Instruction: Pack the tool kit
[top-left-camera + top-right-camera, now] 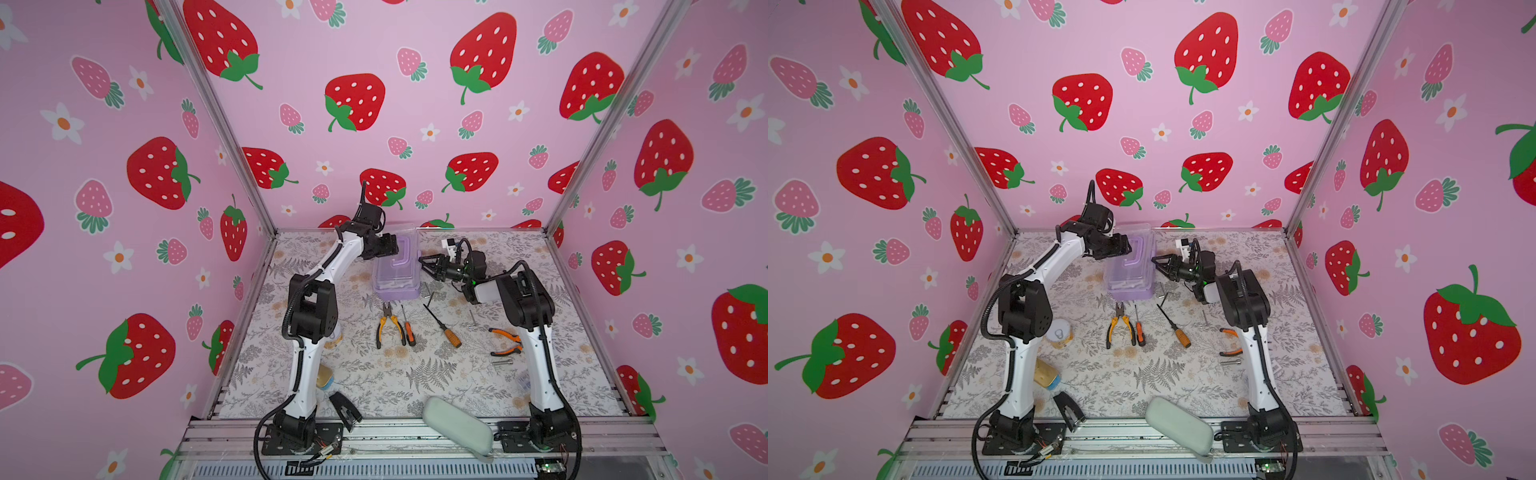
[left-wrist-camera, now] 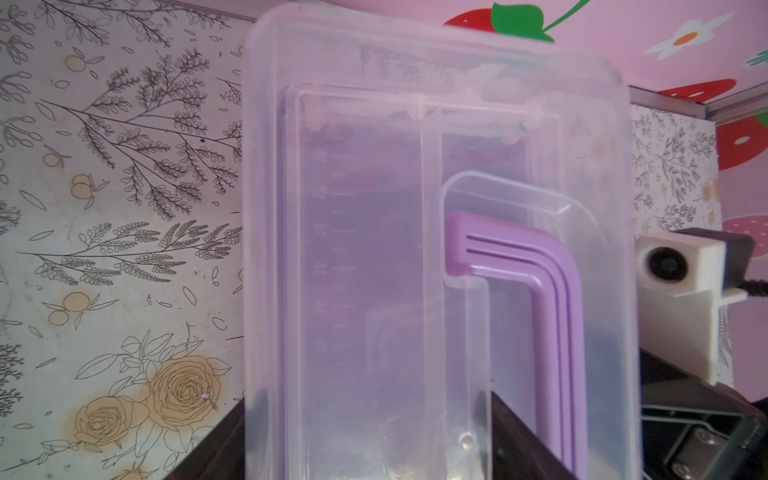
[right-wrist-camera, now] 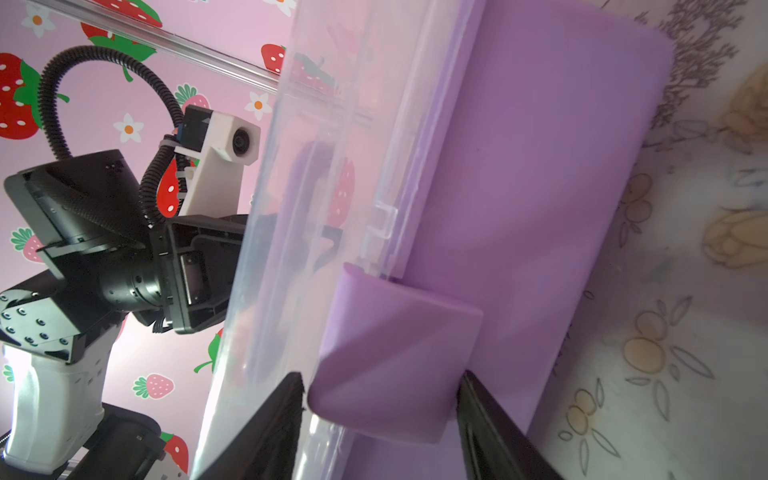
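Tool kit (image 1: 397, 293) sits on the far half of the table (image 1: 374, 382), about midway across, with a gripper at each side. You cannot read much of its inside: through the clear wall at its near end only pale shapes show, too blurred to name. In the left wrist view the clear lid (image 2: 374, 249) fills the middle of the frame and is cut off at the lower edge. The right arm hides part of the orange pliers (image 1: 505, 332) on the right. The left arm hides part of a gold tin lying on its side (image 1: 1047, 374), with an upright gold tin (image 1: 1059, 332) just beyond it. Small metal pieces (image 1: 428, 291) by the case's near right corner are too small to tell apart.

Your left arm reaches far and bends right, and the left gripper (image 1: 394, 246) is against the case's far left side at lid height. Its jaws stand wide. Its fingers (image 2: 214, 451) show only as dark wedges, one seen through the plastic, so you cannot tell whether they press on anything. Your right arm folds at the elbow and points left, with the right gripper (image 1: 424, 268) level at the case's right side. Its fingers (image 3: 270, 428) flank the lilac latch (image 3: 395, 353) closely, but you cannot tell whether they pinch it.

The case has a lilac base and a clear top. A lilac handle (image 2: 552, 291) lies flat in a recess, and a ruler scale is moulded into the lid. Yellow-handled pliers (image 1: 390, 330) and two screwdrivers (image 1: 410, 332) (image 1: 446, 328) lie loose just near of it.
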